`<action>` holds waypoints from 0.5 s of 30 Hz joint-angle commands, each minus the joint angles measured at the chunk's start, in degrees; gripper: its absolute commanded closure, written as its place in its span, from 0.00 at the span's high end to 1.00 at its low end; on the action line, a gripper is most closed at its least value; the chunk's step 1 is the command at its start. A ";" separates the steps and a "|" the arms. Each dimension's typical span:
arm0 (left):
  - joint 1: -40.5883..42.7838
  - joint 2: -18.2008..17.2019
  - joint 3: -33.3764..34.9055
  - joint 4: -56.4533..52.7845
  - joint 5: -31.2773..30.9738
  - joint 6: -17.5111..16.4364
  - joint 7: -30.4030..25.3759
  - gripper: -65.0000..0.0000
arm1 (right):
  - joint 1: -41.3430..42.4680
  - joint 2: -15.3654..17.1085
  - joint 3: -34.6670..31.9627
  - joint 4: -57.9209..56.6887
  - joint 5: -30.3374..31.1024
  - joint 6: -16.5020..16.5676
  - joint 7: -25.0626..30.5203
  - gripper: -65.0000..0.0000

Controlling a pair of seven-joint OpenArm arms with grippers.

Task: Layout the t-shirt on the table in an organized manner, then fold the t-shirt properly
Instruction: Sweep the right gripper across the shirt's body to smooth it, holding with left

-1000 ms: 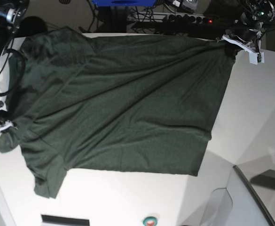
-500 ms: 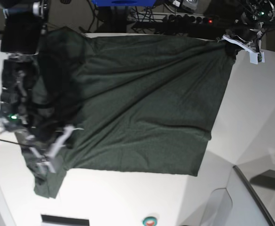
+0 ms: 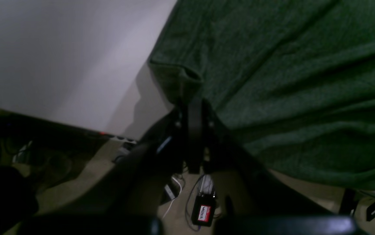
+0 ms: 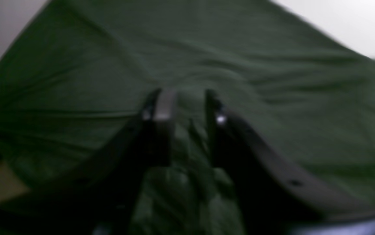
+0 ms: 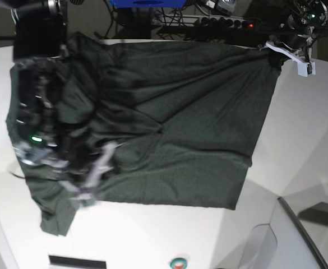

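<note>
The dark green t-shirt (image 5: 197, 123) lies spread over the white table (image 5: 304, 140), creased and rumpled on its left half. My left gripper (image 5: 276, 51) at the far right corner is shut on the t-shirt's hem corner (image 3: 177, 78); in the left wrist view its fingertips (image 3: 194, 107) press together on the fold. Blurred by motion, my right gripper (image 5: 96, 171) hovers over the shirt's left part. In the right wrist view its fingers (image 4: 164, 107) stand apart above bunched fabric (image 4: 190, 140).
Beyond the far edge sit a power strip (image 5: 231, 23) with a red light and a blue object (image 5: 147, 3). A grey panel (image 5: 298, 235) occupies the near right corner. A round button (image 5: 179, 262) sits at the front edge. Cables lie on the floor (image 3: 187, 195).
My right arm has swept in from the left edge across the shirt toward the middle, and its jaws have parted. The cloth on the left is now rumpled. The left arm has not moved.
</note>
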 commanded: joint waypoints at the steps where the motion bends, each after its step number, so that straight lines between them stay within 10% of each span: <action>1: 0.36 -0.64 -0.21 1.01 -0.55 -0.15 -0.99 0.00 | -1.30 0.39 4.54 2.61 0.21 0.15 0.49 0.38; 5: 0.45 -0.64 -0.65 1.27 -0.55 -0.15 -0.99 0.00 | -8.42 0.31 23.00 5.07 -0.05 -0.12 0.22 0.55; 15: 0.54 -0.73 -0.56 1.36 -0.55 -0.15 -0.99 0.00 | -12.55 0.04 53.16 -10.40 0.30 0.41 0.66 0.56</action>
